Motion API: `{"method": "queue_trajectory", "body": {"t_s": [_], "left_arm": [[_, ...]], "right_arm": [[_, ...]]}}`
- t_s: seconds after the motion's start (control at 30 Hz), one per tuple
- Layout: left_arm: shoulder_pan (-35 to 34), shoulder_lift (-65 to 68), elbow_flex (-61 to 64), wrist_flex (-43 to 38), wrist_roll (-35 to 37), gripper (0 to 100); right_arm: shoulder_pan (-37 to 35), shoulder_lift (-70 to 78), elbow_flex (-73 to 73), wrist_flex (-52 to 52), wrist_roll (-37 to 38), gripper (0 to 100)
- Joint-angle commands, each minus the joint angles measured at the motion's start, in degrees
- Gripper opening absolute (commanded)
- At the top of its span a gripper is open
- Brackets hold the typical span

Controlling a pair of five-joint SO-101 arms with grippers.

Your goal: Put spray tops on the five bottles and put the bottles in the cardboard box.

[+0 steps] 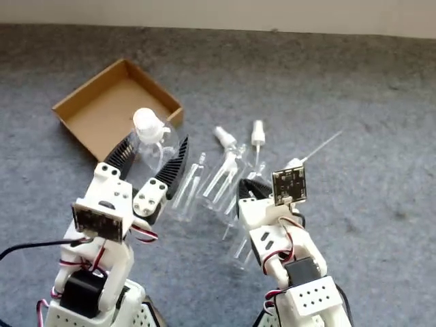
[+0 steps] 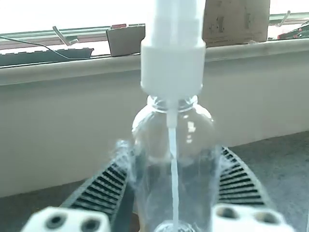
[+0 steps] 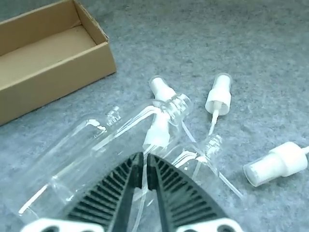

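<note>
1. Grey, carpet-like cloth covers the worktop point(image 1: 354, 88) in the high view. An open cardboard box point(image 1: 102, 109) lies at the far left. The left tool point(image 1: 158, 141) has its black fingers spread round a clear bottle point(image 1: 155, 155) and pinches it upright, close by the box wall nearest the arms. A white spray top point(image 1: 146, 122) sits on the bottle's neck. To the right, several loose bottles point(image 1: 204, 180) lie on their sides in a cluster, touching one another. The right tool point(image 1: 246, 185) is at the cluster's near edge. Loose spray tops point(image 1: 257, 133) lie just beyond the cluster.
2. In the left wrist view, the bottle point(image 2: 171, 145) stands between the ribbed fingers point(image 2: 104, 193). The spray top point(image 2: 173, 58) is seated on its neck, and a thin dip tube point(image 2: 173, 159) hangs down inside. A pale wall point(image 2: 58, 130) rises behind.
3. In the right wrist view, the right tool point(image 3: 145, 162) has its fingers pressed together but for a thin slit. Its tips are over the loose bottles point(image 3: 96, 150). Loose spray tops point(image 3: 218, 99) lie on the cloth near the bottle necks. The cardboard box point(image 3: 48, 63) sits well apart, beyond them.
</note>
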Motion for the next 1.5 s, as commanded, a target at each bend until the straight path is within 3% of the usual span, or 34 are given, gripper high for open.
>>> {"method": "queue_trajectory", "body": {"t_s": [0.0,0.17,0.37,0.77,0.93,1.2,1.47], "left_arm": [[-0.7,10.1,-10.1,0.8,0.4,8],[-0.7,19.6,-17.0,0.6,0.4,8],[-0.6,30.5,-22.6,0.0,0.6,8],[-0.2,49.9,-23.3,-20.7,1.0,8],[3.7,54.1,-23.3,-22.3,8.9,8],[6.0,54.8,-21.0,-22.2,9.4,8],[6.0,54.8,-18.1,-22.2,9.4,8]], "right_arm": [[-3.0,-0.7,-0.1,-9.4,0.4,1.2],[-7.9,-0.7,4.5,-21.6,0.7,1.2],[-12.8,-0.7,6.3,-24.1,0.8,1.2],[-21.1,-0.7,6.5,-24.1,3.1,1.2],[-21.1,-0.7,6.7,-24.2,14.9,1.2],[-20.1,-0.7,6.7,-25.1,14.9,1.2],[-11.6,-0.7,6.7,-27.6,14.9,1.2]]}}
